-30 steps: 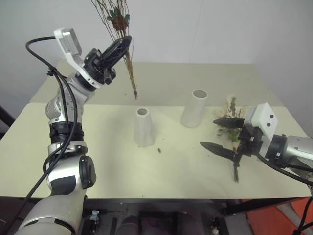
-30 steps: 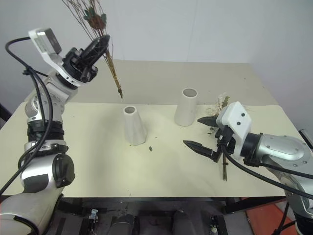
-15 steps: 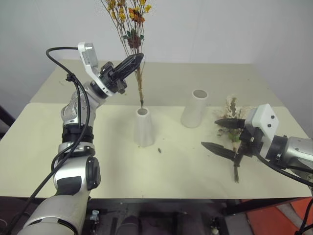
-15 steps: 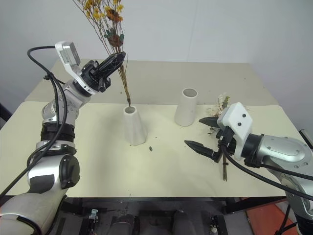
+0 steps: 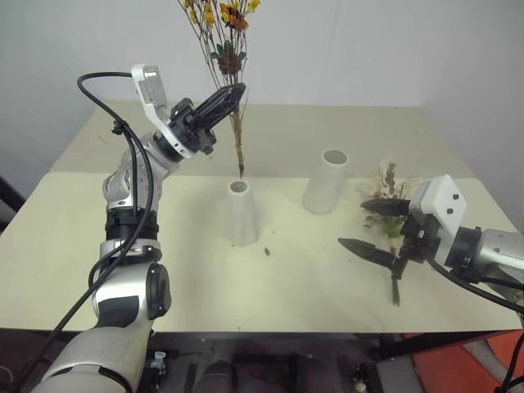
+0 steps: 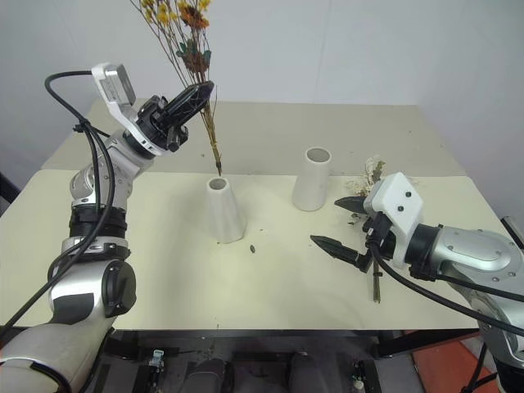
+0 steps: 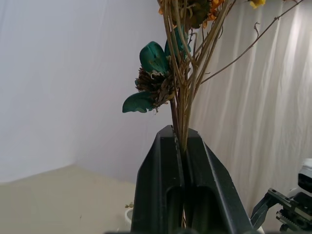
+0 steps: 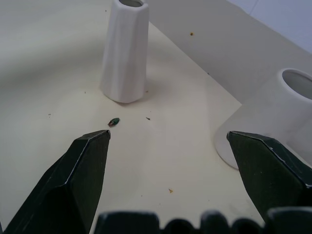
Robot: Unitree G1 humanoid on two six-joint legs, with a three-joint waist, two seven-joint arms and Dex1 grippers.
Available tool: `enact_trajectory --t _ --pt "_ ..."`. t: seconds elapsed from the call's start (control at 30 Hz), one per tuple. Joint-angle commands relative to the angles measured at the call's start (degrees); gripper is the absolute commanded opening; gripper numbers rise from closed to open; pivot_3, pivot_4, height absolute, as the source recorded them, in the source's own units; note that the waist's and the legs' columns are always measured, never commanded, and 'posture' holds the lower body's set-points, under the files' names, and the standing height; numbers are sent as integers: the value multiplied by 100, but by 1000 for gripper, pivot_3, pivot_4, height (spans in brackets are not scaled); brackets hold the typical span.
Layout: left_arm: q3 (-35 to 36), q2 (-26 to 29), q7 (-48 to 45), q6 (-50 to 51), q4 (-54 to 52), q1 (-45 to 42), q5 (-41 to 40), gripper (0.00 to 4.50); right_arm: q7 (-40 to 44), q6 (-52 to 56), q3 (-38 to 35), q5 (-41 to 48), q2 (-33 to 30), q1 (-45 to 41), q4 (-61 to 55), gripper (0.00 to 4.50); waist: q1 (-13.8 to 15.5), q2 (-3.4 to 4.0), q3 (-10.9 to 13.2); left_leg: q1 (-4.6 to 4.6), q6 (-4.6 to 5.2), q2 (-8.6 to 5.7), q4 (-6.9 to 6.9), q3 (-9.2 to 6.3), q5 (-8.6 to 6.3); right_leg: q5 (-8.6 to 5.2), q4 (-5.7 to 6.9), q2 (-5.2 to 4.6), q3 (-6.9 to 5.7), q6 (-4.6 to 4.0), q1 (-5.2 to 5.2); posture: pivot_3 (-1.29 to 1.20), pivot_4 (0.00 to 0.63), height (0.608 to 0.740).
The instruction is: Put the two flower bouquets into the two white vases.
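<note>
Since a second ago the left hand has swung the dried yellow-orange spray upright, its thin brown stem tips just above the matte cone vase. It stays clamped on the stems. The right hand gapes empty beside the rose bouquet, near the smooth cylindrical vase on the tabletop.
</note>
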Motion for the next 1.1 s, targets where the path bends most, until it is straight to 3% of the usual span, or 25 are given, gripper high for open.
enact_trajectory --t 0.03,0.23,0.77,1.1 --pt "-96 103 -108 113 -502 104 -66 34 -42 -123 -52 -52 -53 -80 -41 4500 -2 0 0 0 0 0 0 0 0 0 0 0 0 0 0 0 150 740" --pt "-123 156 -76 212 -804 353 -84 34 -51 -112 -26 -53 -15 -66 -52 4500 -1 0 0 2 0 1 0 0 0 0 2 1 1 0 0 0 150 740" --pt "-277 13 -184 -365 -118 378 250 34 -27 -94 -79 -16 -50 -39 -49 4500 3 0 0 0 0 0 0 0 0 2 0 0 1 -3 0 0 150 740" --pt "-305 49 -344 -318 -493 819 225 34 -50 -122 -22 -66 -14 0 9 4500 -1 0 0 1 1 1 1 0 0 2 2 1 1 -3 0 0 150 740"
